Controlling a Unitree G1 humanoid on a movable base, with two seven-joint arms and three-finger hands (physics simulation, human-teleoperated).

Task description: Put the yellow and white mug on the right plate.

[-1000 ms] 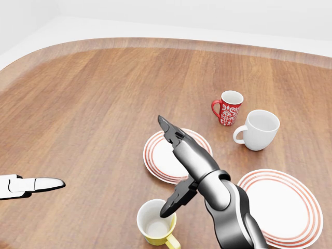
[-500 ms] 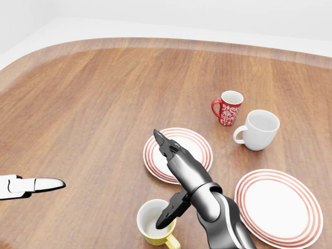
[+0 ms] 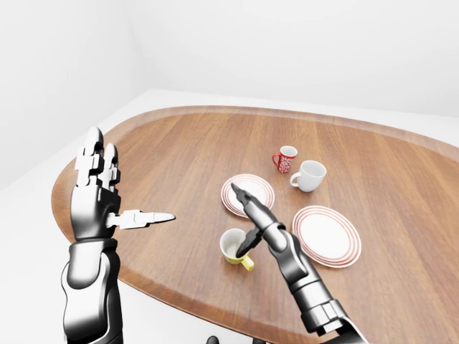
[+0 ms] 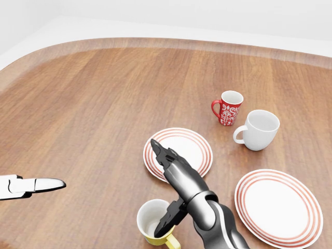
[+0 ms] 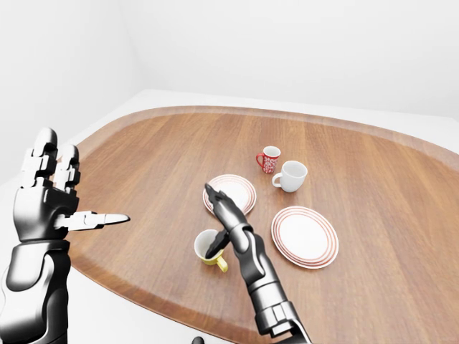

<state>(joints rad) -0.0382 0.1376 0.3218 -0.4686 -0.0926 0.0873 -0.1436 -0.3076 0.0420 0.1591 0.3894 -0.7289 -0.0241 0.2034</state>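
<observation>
Bright even light, soft shadows, sharp

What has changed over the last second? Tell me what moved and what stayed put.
The right hand drew back toward the bottom of the head view and sank lower, one finger now over the near right side of the yellow and white mug; the fingers are not closed round it. The mug, both plates, the red mug, the white mug and the left hand stayed as they were.
</observation>
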